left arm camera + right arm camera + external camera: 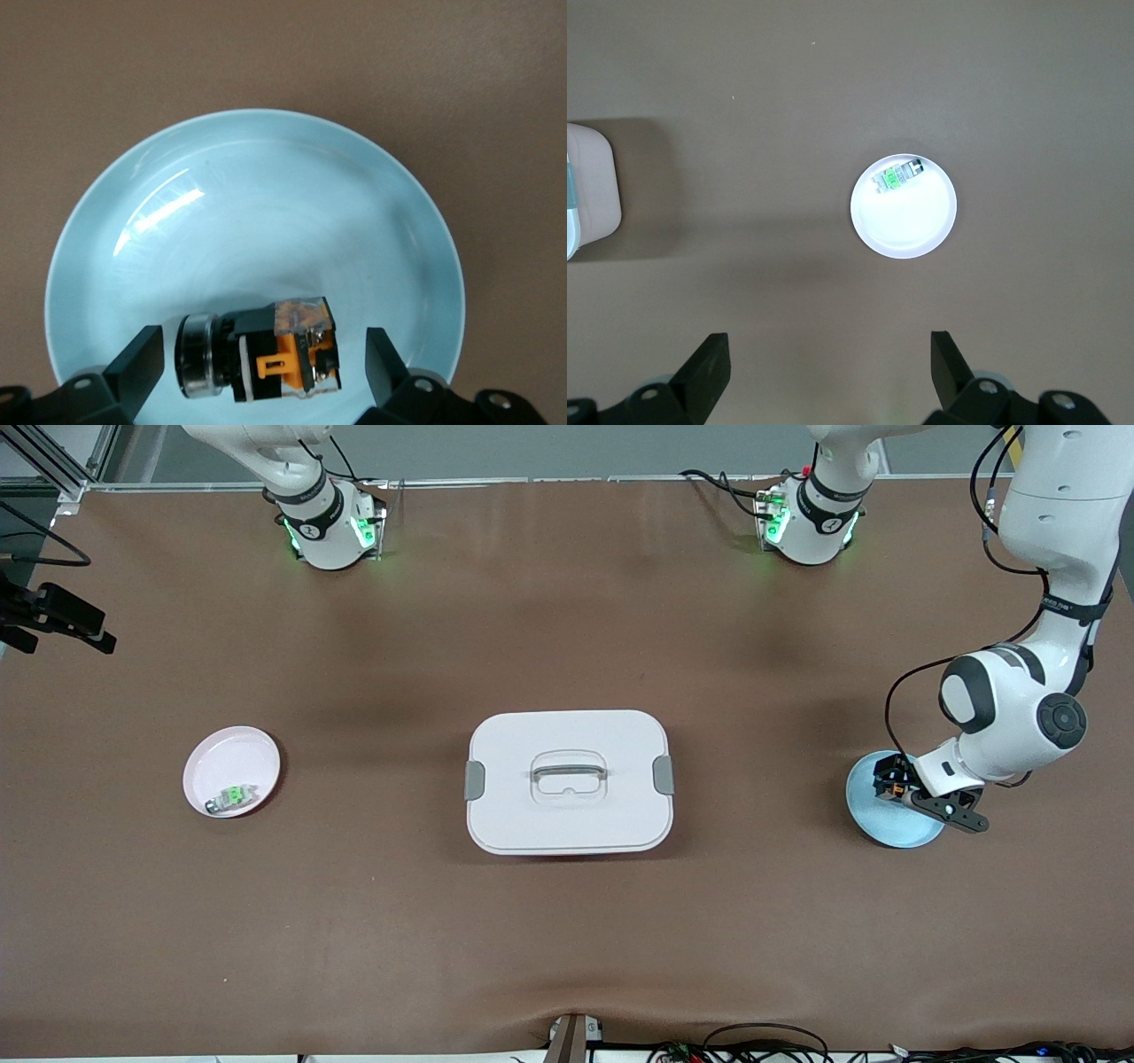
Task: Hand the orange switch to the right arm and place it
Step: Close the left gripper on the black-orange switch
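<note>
The orange switch (266, 354), a small black block with an orange clip and a silver round end, lies on its side in a pale blue plate (266, 195) at the left arm's end of the table. My left gripper (261, 359) is down in that plate (895, 828), open. One finger stands on each side of the switch (900, 786), with a gap at both. My right gripper (828, 363) hangs open and empty high over bare table, at the right arm's end. The front view shows the right arm's hand at its far left edge.
A pink-white plate (232, 757) at the right arm's end holds a pale component with a green mark (232, 797). The right wrist view looks down on that plate (908, 221) from high up. A white lidded box with a handle (569, 781) sits mid-table.
</note>
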